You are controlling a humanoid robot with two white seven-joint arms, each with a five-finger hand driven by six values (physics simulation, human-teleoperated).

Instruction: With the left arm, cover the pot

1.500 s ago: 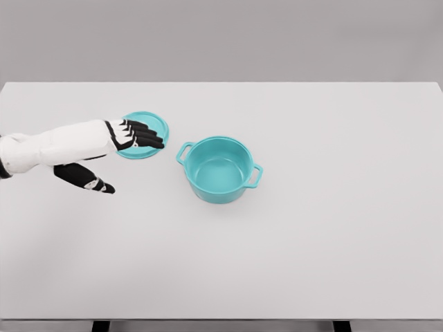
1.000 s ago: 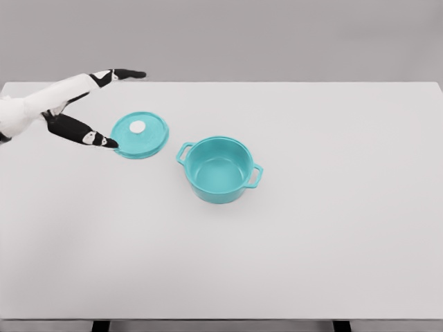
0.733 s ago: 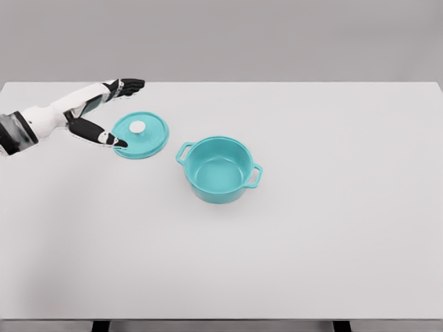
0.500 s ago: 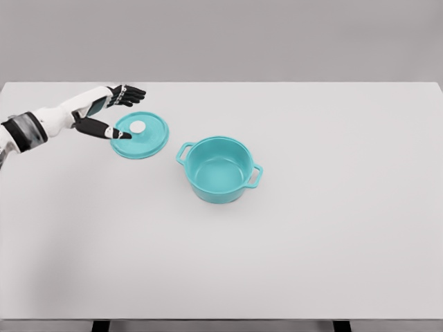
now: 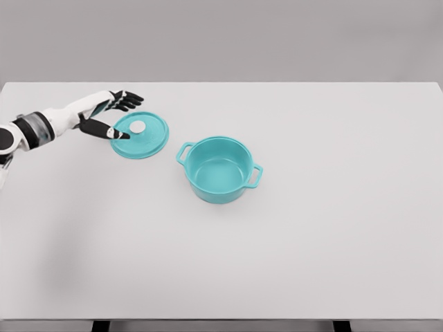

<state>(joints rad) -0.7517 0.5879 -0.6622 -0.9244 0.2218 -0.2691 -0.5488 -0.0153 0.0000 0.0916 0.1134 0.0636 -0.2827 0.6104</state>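
Pot (image 5: 220,169) uncovered, teal lid (image 5: 141,135) flat nearby on table (image 5: 311,228), left hand (image 5: 107,115) spread beside lid's edge

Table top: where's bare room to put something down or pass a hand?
The table is bare right of the pot and across the whole front. Crowded only far left: the lid lies flat just left of the pot, with the open left hand at its left rim.

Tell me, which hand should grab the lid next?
The left hand, probably. It is already beside the teal lid, fingers spread, thumb reaching toward the white knob. The right hand is not in the picture at all. The open pot sits just right of the lid.
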